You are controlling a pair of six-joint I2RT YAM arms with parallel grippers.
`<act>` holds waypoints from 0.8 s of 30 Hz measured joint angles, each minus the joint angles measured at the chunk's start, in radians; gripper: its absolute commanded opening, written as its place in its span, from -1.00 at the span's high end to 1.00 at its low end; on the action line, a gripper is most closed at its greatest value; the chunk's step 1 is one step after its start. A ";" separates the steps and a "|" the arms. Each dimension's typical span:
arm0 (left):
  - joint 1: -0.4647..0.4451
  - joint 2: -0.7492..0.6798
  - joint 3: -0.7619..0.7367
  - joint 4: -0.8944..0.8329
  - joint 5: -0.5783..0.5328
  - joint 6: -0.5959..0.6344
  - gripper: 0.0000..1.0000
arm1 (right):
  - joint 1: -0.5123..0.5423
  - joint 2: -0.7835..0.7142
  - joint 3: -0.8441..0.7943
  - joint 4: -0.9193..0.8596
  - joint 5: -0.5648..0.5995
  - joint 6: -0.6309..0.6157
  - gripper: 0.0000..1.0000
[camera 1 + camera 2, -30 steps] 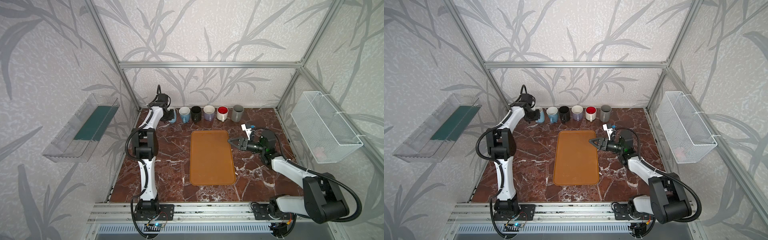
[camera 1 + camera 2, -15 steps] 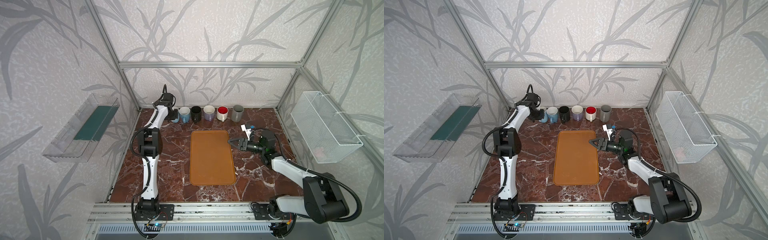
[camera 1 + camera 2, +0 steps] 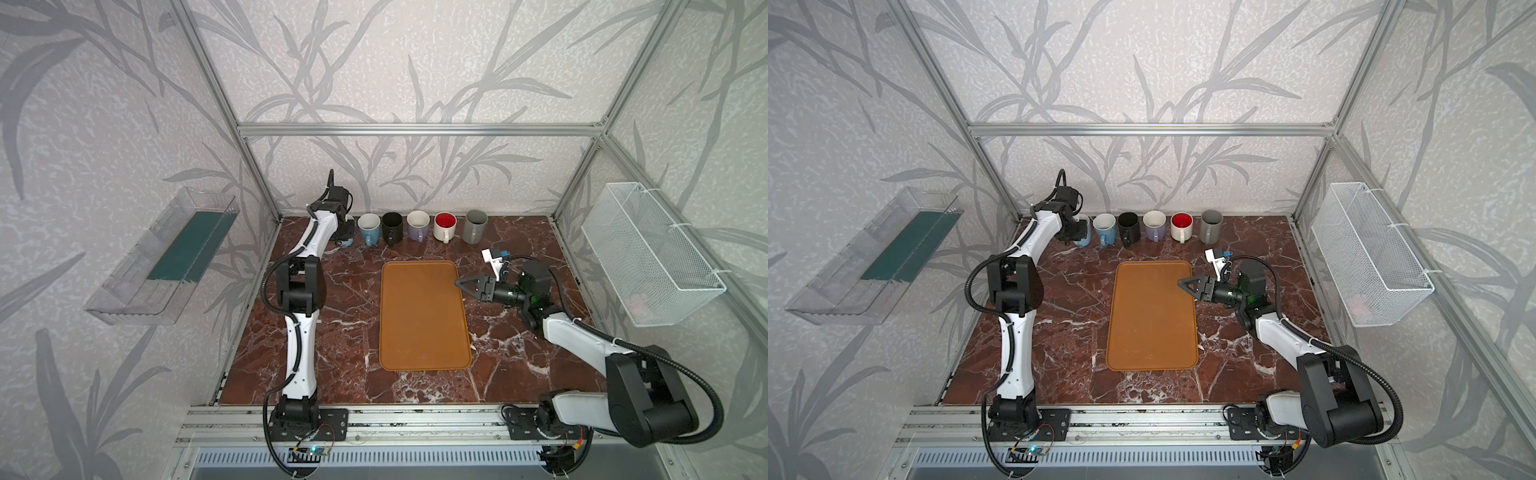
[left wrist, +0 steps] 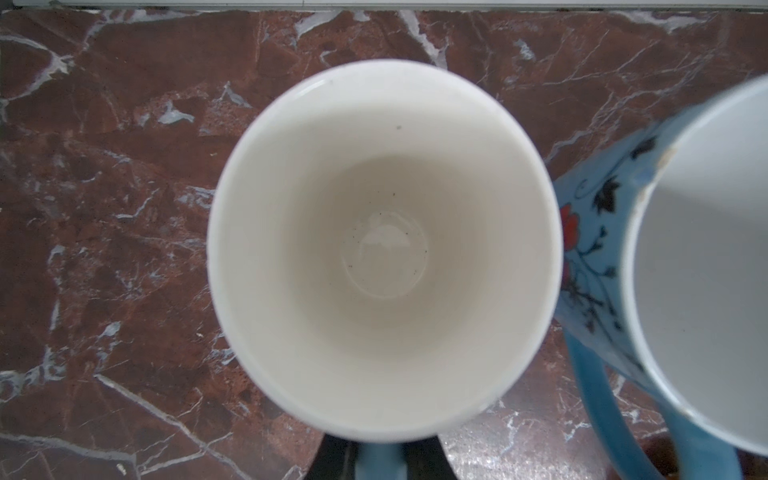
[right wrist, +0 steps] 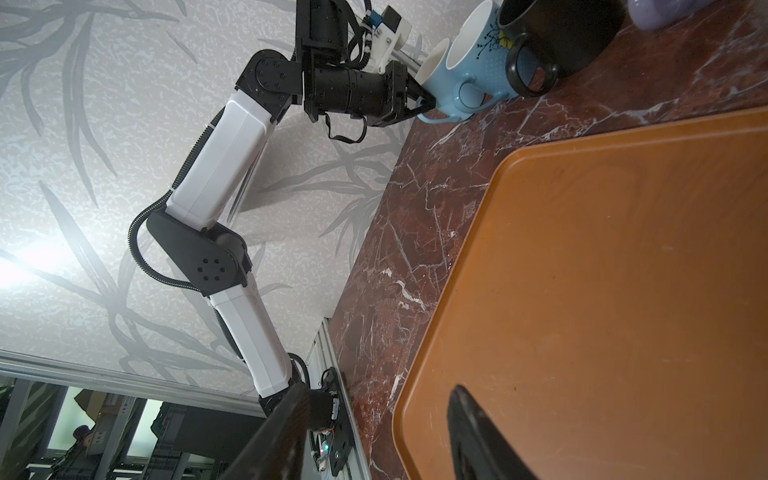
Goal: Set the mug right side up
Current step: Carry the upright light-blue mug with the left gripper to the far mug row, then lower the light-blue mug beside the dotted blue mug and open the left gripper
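Observation:
The mug is light blue with a white inside. It stands mouth up at the left end of the back row of mugs, and in both top views my arm largely covers it. My left gripper is shut on its blue handle, reaching in from above and from the side. My right gripper hovers open and empty at the right edge of the orange tray.
Right of the held mug stand a blue floral mug, a black mug, a lavender one, a red-lined white one and a grey one. A wire basket hangs on the right wall and a clear bin on the left.
My left arm's elbow and wrist have swung to the right and stand more upright, with the mug still at the row's left end. The right arm has not moved.

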 measured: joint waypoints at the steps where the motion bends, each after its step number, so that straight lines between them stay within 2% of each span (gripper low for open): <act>1: 0.000 0.000 0.000 -0.001 -0.003 0.000 1.00 | 0.000 0.000 0.000 0.000 0.000 0.000 -0.10; 13: 0.000 -0.005 -0.026 0.026 -0.020 -0.013 0.98 | 0.000 0.000 0.000 0.000 0.000 0.000 -0.10; 21: 0.002 -0.035 -0.098 0.076 -0.018 -0.027 0.52 | 0.000 -0.004 0.000 0.000 0.000 -0.001 -0.10; 24: 0.002 -0.036 -0.109 0.077 -0.016 -0.033 0.42 | 0.000 -0.004 0.000 0.000 0.000 -0.001 -0.10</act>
